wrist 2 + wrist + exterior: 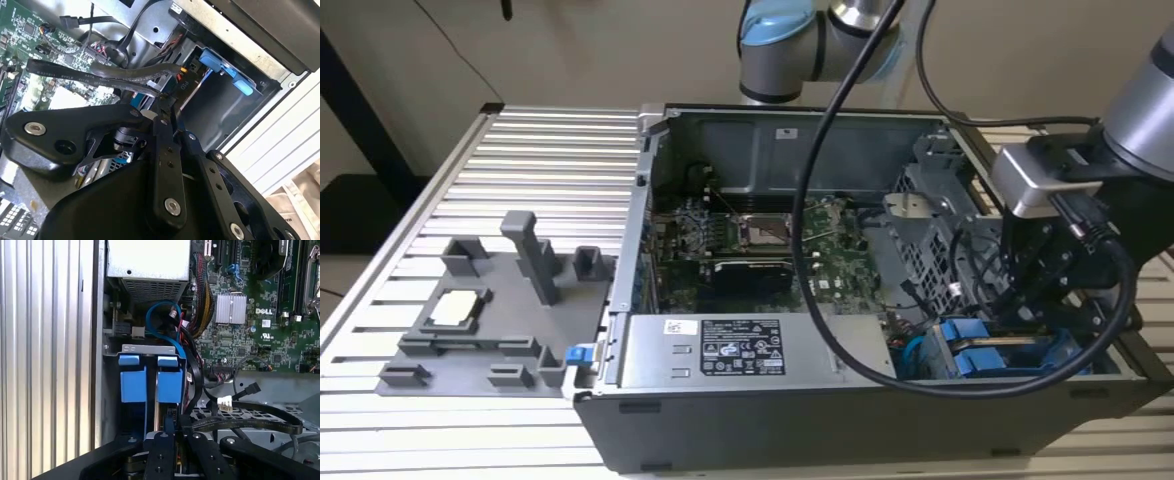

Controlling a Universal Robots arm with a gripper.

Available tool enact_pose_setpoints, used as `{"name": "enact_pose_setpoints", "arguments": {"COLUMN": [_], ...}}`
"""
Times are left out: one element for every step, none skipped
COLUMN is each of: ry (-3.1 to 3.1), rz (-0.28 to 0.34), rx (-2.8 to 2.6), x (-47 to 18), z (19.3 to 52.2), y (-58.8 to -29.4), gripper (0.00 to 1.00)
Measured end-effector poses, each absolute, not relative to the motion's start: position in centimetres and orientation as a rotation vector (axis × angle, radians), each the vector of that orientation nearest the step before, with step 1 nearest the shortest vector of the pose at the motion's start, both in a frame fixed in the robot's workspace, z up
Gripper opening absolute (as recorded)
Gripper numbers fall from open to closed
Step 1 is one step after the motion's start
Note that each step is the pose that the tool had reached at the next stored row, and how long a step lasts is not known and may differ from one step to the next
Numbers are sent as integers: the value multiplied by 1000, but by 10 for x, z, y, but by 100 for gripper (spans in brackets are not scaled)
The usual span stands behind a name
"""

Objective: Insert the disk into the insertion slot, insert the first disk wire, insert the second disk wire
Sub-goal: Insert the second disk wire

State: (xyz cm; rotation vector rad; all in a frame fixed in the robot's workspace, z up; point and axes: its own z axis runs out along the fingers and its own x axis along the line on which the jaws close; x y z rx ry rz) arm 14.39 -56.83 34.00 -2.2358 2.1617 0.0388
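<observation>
Right, an open computer case (720,440) lies on the ribbed desk (534,180) near its front edge; the arm reaches into the case's corner by the perforated drive cage (927,240); the blue-framed disk (150,385) sits in the insertion slot (150,347); the gripper (167,427) is closed on something.

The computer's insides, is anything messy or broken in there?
Nothing looks broken. Loose black cables trail across the drive cage beside the gripper, unplugged and untidy. The blue-framed disk sits straight in its slot.
</observation>
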Motion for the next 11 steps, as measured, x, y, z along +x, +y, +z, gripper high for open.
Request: {"name": "enact_pose_setpoints", "arguments": {"ry": [2162,2162,2162,2162,2162,2162,2162,2162,2162,2162,2162], "rz": [39,39,39,38,38,38,38,39,39,39,39], "rx": [-2236,-2236,-2236,-2236,-2236,-2236,-2236,-2236,-2236,-2236,-2236], "x": [144,144,144,144,144,144,144,144,144,144,144], "z": [339,339,338,338,338,338,338,337,337,337,337], "y": [-568,-568,-568,-568,-568,-568,-568,-569,-569,-569,-569], "gripper": [16,16,16,16,16,16,16,16,16,16,16]}}
